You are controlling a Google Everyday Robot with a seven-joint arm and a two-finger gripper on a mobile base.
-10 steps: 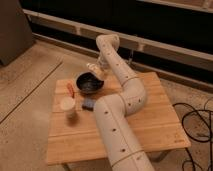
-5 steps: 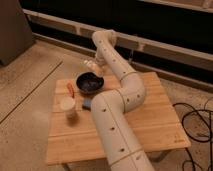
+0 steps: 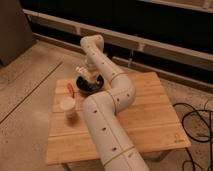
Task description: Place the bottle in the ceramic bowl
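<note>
Gripper (image 3: 86,73) above glossy dark ceramic bowl (image 3: 90,86); table (image 3: 145,120) pale matt wood; arm (image 3: 107,125) smooth plastic.

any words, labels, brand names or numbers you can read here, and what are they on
None can be read.
Wooden table: small dark mark near its right front corner, too blurred to read.
Bottle, at the gripper above the ceramic bowl: no legible label.
Pale cup: no visible text.

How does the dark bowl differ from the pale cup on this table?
The bowl is nearly black, wide and shallow; the cup is pale, narrower and taller. The bowl sits directly under the gripper; the cup stands apart, nearer the table's left edge. Both are round, upright and resting on the wooden table.
</note>
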